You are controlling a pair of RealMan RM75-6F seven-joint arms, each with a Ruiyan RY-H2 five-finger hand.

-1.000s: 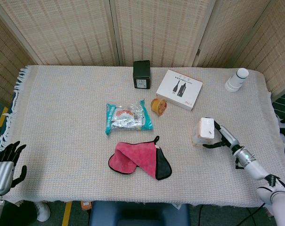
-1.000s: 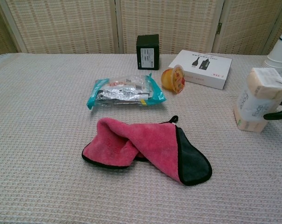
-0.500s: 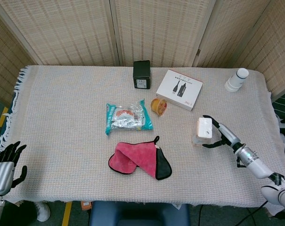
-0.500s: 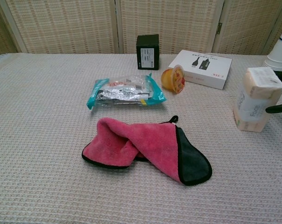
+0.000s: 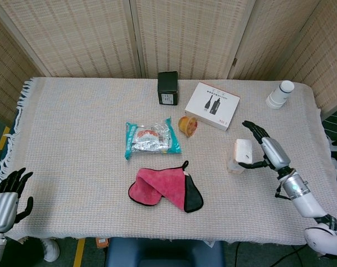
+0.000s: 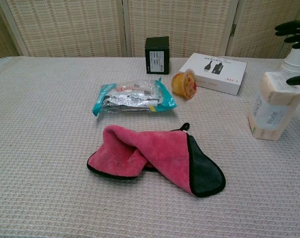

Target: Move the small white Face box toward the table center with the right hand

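Note:
The small white Face box (image 5: 240, 155) (image 6: 273, 106) stands upright on the cloth-covered table (image 5: 73, 128), right of the middle. My right hand (image 5: 267, 149) is just right of it, raised, with its fingers (image 6: 292, 28) spread above the box and the thumb close to the box's upper right edge; I cannot tell if it touches. It holds nothing. My left hand (image 5: 5, 195) hangs open off the table's near left corner, out of the chest view.
A pink and black cloth (image 5: 166, 189) lies near the front middle. Behind it are a foil snack packet (image 5: 151, 138), a yellow jelly cup (image 5: 187, 125), a flat white box (image 5: 212, 105), a black box (image 5: 167, 88) and a white bottle (image 5: 279, 93) at the far right.
My right hand has let go of the Face box and lifted, fingers spreading upward. The box stays upright, in the same place as a second ago. The left hand is still.

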